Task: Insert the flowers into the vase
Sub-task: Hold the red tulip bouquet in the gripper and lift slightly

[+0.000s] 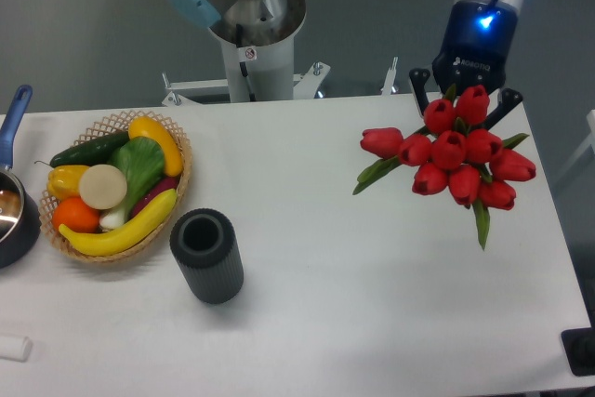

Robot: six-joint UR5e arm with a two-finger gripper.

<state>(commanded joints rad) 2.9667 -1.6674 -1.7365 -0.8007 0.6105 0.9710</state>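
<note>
Blue-handled and dark, a pot (pixel 13 216) sits cut off at the left edge of the frame; just right of it a wicker basket (pixel 177 194) holds a cucumber, a yellow pepper, a banana and other coloured produce; a small white object (pixel 14 348) lies at the lower left corner. Just beside the basket's lower right rim stands the vase (pixel 207 255), upright on the white table (pixel 325 304), its round mouth open and nothing in it; whether it touches the basket I cannot tell.

Well apart from the vase, in the upper right of the frame, the flowers (pixel 454 157) hang as a tight red cluster with the buds toward the camera and a few green leaves poking out left and below; the stems are hidden behind the buds. The gripper (pixel 465 99) sits directly behind the bunch, its dark fingers showing either side of the top buds; it seems to be pinching the stems, though the contact itself is hidden.

My reading is that the bunch is grasped and carrying is the step in hand; the next move calls for travel leftward and toward the lower frame, then turning the stems down over the vase's mouth before lowering.
</note>
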